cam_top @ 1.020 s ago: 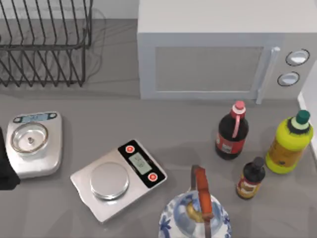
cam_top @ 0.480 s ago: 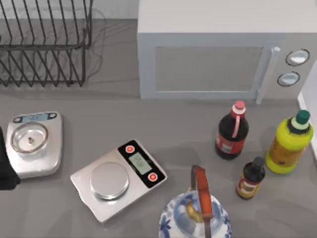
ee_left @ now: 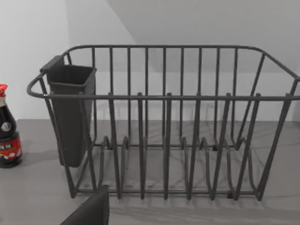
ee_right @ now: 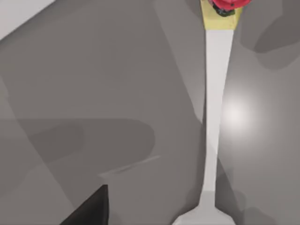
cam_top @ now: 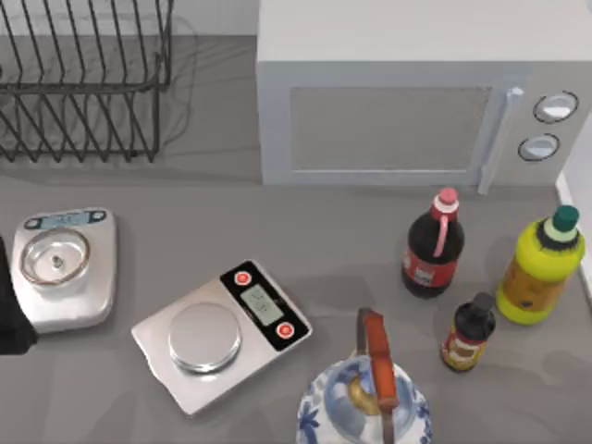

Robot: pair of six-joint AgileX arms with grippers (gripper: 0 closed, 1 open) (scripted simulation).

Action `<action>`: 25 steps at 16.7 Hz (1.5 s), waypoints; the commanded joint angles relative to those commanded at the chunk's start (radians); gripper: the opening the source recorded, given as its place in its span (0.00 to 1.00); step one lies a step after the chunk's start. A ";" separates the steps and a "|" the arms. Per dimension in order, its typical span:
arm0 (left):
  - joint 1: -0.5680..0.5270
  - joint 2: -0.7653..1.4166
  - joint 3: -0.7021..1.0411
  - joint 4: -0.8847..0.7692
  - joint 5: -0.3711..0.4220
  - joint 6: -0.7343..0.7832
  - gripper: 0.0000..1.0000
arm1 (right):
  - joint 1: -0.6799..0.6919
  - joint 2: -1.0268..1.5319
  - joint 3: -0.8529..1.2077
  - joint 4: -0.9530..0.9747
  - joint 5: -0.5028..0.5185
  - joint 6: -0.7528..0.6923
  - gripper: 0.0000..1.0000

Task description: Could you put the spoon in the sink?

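Observation:
A spoon (ee_right: pixel 213 117) with a long white handle lies flat on the grey counter in the right wrist view. One end of it carries a yellow and red piece, and the other end widens at the picture's edge. A dark part of my right gripper (ee_right: pixel 89 208) hangs above the counter beside the handle, apart from it. My left arm (cam_top: pixel 7 310) sits parked at the table's left edge, and a dark part of my left gripper (ee_left: pixel 89 208) faces the dish rack (ee_left: pixel 164 122). The sink is out of view.
A wire dish rack (cam_top: pixel 83 83) stands back left and a microwave (cam_top: pixel 407 92) at the back. Two scales (cam_top: pixel 65 268) (cam_top: pixel 222 328) lie left and centre. A teapot (cam_top: pixel 365 402) sits at the front. Three bottles (cam_top: pixel 433 245) (cam_top: pixel 541 264) (cam_top: pixel 469 333) stand at the right.

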 joint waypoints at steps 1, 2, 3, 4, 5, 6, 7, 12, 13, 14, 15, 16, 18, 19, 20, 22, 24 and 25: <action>0.000 0.000 0.000 0.000 0.000 0.000 1.00 | 0.000 0.000 0.000 0.000 0.000 0.000 1.00; 0.000 0.000 0.000 0.000 0.000 0.000 1.00 | 0.000 0.000 0.000 0.000 0.000 0.000 1.00; 0.000 0.000 0.000 0.000 0.000 0.000 1.00 | 0.005 -0.004 -0.003 0.003 0.000 -0.001 1.00; 0.000 0.000 0.000 0.000 0.000 0.000 1.00 | 0.005 -0.002 -0.005 0.005 0.000 -0.001 1.00; 0.000 0.000 0.000 0.000 0.000 0.000 1.00 | 0.003 0.005 -0.013 0.019 0.000 0.000 1.00; 0.000 0.000 0.000 0.000 0.000 0.000 1.00 | 0.003 0.017 -0.027 0.042 0.000 0.001 1.00; 0.000 0.000 0.000 0.000 0.000 0.000 1.00 | 0.002 0.034 -0.046 0.077 0.000 0.002 1.00; 0.000 0.000 0.000 0.000 0.000 0.000 1.00 | 0.003 0.161 -0.187 0.365 0.000 0.004 1.00; 0.000 0.000 0.000 0.000 0.000 0.000 1.00 | 0.002 0.185 -0.213 0.412 0.000 0.005 1.00; 0.000 0.000 0.000 0.000 0.000 0.000 1.00 | 0.002 0.204 -0.235 0.448 0.000 0.006 1.00; 0.000 0.000 0.000 0.000 0.000 0.000 1.00 | 0.002 0.218 -0.251 0.473 0.000 0.006 1.00; 0.000 0.000 0.000 0.000 0.000 0.000 1.00 | 0.002 0.227 -0.260 0.487 0.000 0.006 1.00; 0.000 0.000 0.000 0.000 0.000 0.000 1.00 | 0.002 0.229 -0.263 0.491 0.000 0.006 1.00; 0.000 0.000 0.000 0.000 0.000 0.000 1.00 | 0.002 0.229 -0.263 0.491 0.000 0.006 1.00; 0.000 0.000 0.000 0.000 0.000 0.000 1.00 | 0.002 0.229 -0.263 0.491 0.000 0.006 1.00; 0.000 0.000 0.000 0.000 0.000 0.000 1.00 | 0.002 0.229 -0.263 0.491 0.000 0.006 0.85; 0.000 0.000 0.000 0.000 0.000 0.000 1.00 | 0.002 0.229 -0.263 0.491 0.000 0.006 0.70; 0.000 0.000 0.000 0.000 0.000 0.000 1.00 | 0.002 0.229 -0.263 0.491 0.000 0.006 0.62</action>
